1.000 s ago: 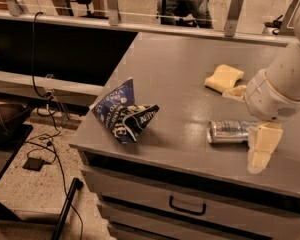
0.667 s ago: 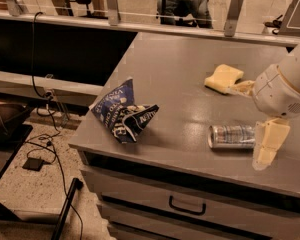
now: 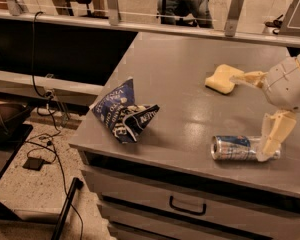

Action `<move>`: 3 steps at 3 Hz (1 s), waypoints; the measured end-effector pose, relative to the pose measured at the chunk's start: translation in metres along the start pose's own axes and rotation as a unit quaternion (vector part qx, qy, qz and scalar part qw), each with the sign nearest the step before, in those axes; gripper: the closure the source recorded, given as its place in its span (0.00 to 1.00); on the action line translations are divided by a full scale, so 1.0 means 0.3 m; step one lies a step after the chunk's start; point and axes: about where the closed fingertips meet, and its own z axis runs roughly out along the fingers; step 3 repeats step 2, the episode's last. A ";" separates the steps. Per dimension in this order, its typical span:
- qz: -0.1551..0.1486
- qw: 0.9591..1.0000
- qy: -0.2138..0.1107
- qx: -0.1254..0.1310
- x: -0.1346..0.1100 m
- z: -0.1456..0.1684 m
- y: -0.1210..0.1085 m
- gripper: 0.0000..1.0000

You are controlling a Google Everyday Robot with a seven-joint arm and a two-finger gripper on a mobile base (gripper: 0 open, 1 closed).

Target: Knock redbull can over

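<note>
The redbull can (image 3: pixel 239 148) lies flat on its side on the grey table (image 3: pixel 180 59), directly below the gripper (image 3: pixel 251 116); its shiny top end points away from the gripper, towards the dark blue snack bag (image 3: pixel 124 115), which sits well apart on that same side. The gripper hangs over the table with its two pale fingers spread wide and nothing pinched between them. The lower finger (image 3: pixel 271 134) reaches down across the can's base end, its tip at or just against the metal, though I cannot tell whether it actually touches; the upper finger (image 3: pixel 247 77) points out towards the yellow sponge (image 3: pixel 221 79), just beyond its tip.

Judging from how the can lies, the knock itself looks done; the step in hand is the close of the push, with the lower finger right at the toppled can.

The next move calls for little: lift the gripper up and away from the can, drawing the lower finger clear without dragging along the can's side. A can on its side rolls easily, and it rests near the front edge of the table, on the gripper's near side; a sideways brush could send it off; a straight rise seems safest.
</note>
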 end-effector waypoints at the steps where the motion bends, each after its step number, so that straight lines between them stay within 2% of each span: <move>1: 0.005 1.000 0.024 -0.001 0.016 0.016 0.018 0.00; 3: 0.005 1.000 0.024 -0.001 0.016 0.016 0.018 0.00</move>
